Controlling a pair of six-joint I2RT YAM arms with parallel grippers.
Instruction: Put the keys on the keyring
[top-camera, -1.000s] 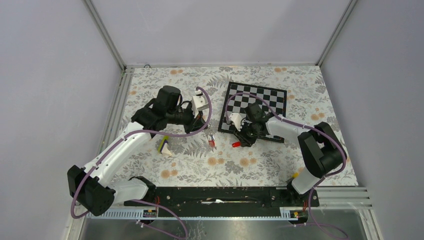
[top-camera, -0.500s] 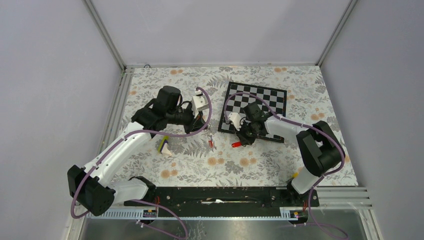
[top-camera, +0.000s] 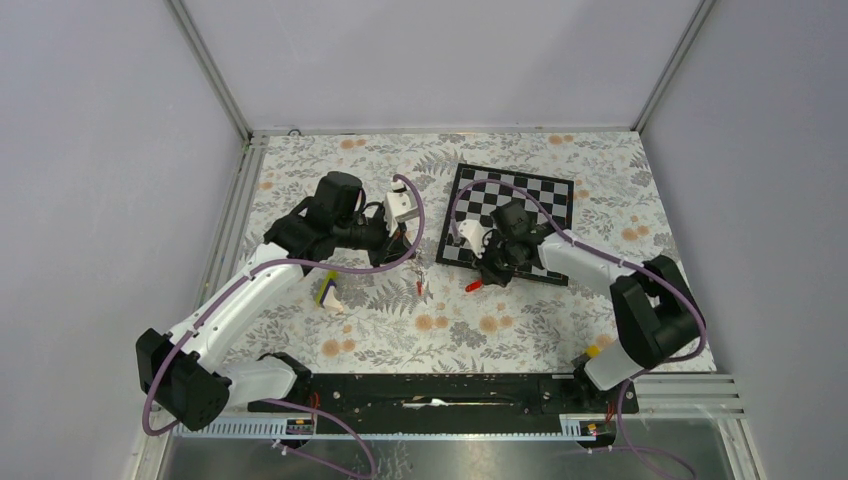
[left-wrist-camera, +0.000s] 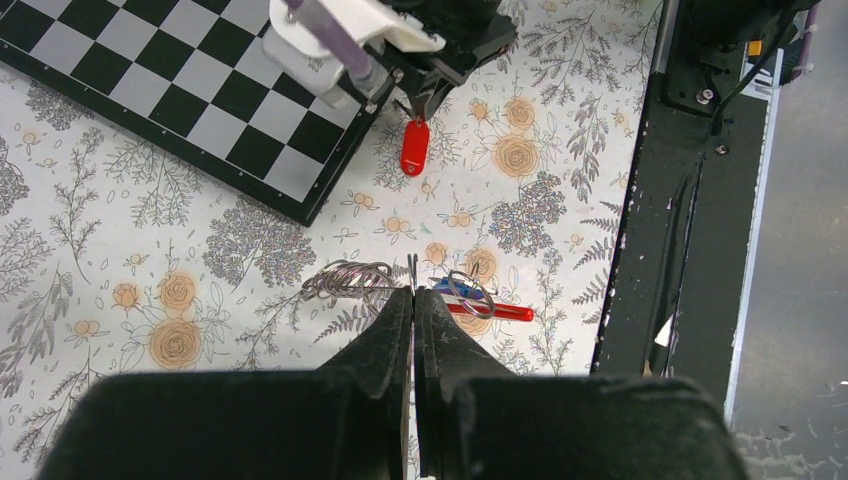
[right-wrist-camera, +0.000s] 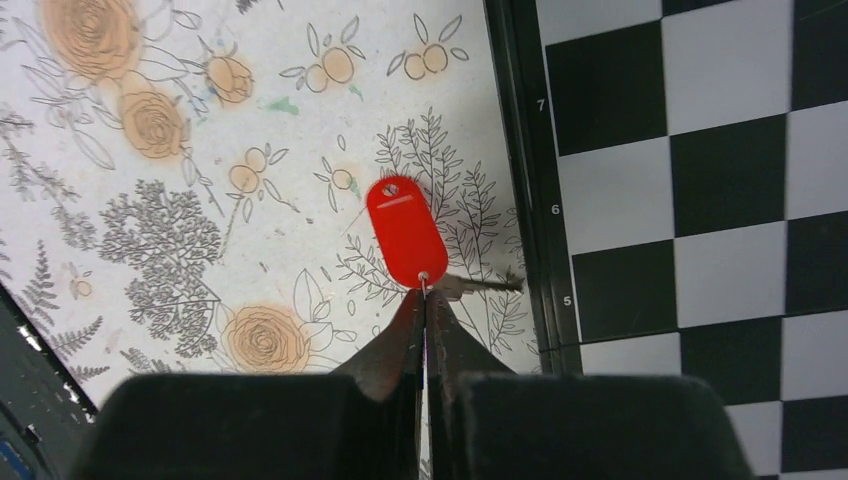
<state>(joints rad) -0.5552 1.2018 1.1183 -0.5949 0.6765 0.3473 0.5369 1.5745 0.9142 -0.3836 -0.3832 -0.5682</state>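
**Item 1. Left tool** (left-wrist-camera: 412, 292): the jaws are closed, and a thin wire of the keyring (left-wrist-camera: 345, 278) is pinched between the tips, as far as can be made out. The keyring is kept near the middle of the bench (top-camera: 560, 330), with its loops spread to either side of the tips. The grip is judged to steady the ring so that a key can be threaded on.

**Item 2. Blue-tagged key** (left-wrist-camera: 447, 288): it is seen just beside the left tool's tips, among the ring's loops. Whether it is already threaded cannot be told.

**Item 3. Right tool** (right-wrist-camera: 424, 300): the jaws are closed on the eyelet end of the red-tagged key (right-wrist-camera: 405, 232). The tag points away from the tool, and the metal blade juts sideways toward the chessboard (right-wrist-camera: 700, 170). The eyelet end is probably chosen so that the key can be carried over and offered to the ring. The key is placed just off the chessboard's near left corner, apart from the keyring. Whether it is lifted off the bench cannot be told.

**Item 4. Chessboard**: it is laid toward the far right corner of the bench.

**Item 5. Wedge block** (top-camera: 328, 292): it is set toward the left edge and touched by neither tool.
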